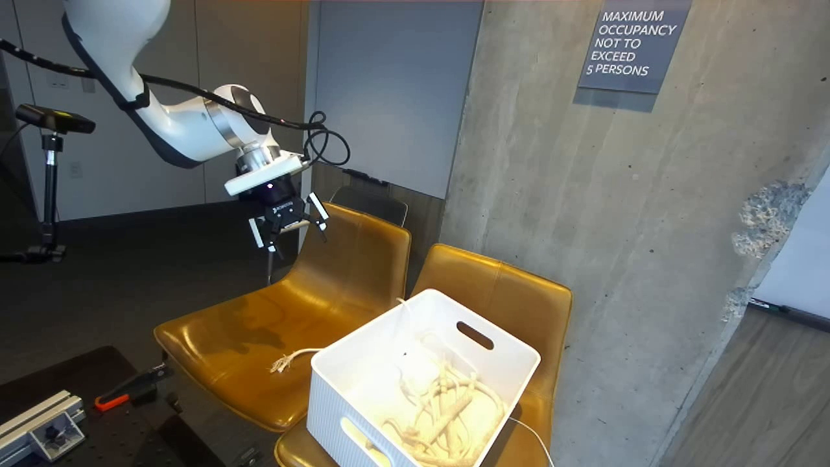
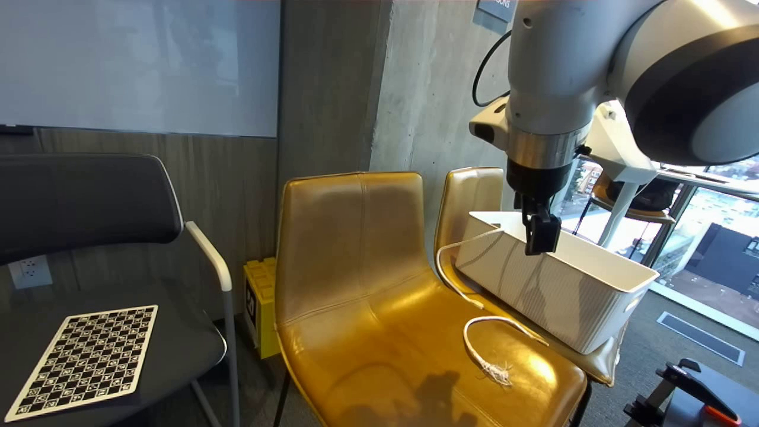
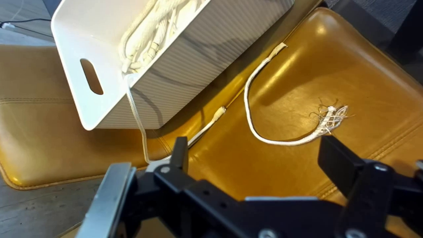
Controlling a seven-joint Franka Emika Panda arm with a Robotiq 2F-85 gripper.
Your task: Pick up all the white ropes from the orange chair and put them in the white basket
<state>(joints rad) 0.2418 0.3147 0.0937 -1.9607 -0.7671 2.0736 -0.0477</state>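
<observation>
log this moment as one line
jaws: open, empty | frayed rope: on orange chair | another rope: hanging out of white basket | more rope: inside basket | status: unfinished

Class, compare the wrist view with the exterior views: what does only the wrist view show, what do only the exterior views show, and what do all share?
Only the wrist view puts the heaped white ropes in the white basket and the whole frayed rope on the orange chair into one picture.
Only the exterior views show the white arm and the wall sign, and, in an exterior view, the checkered board.
All share the basket, the chair, at least part of that rope, and the gripper.
</observation>
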